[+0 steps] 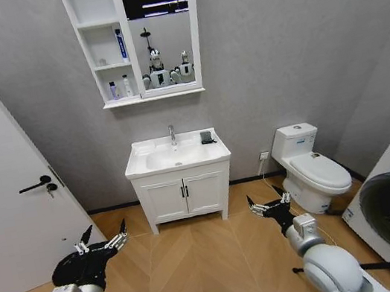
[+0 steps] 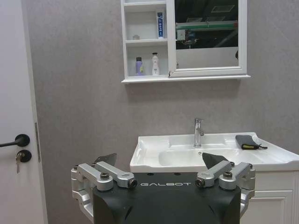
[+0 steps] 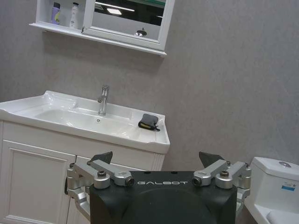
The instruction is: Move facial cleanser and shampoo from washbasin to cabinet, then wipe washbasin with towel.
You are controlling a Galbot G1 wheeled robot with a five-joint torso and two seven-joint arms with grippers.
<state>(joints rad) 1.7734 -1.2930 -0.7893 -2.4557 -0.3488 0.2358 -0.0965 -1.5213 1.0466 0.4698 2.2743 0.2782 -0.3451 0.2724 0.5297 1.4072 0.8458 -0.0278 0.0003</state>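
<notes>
Both claws, left gripper and right gripper, hang released; towel at the washbasin's three o'clock.

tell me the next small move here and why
Probably drive closer to the washbasin. Bottles already stand on the cabinet shelves, and the towel lies on the counter's right side. The left gripper and right gripper are open, low over the floor, well short of it.
</notes>
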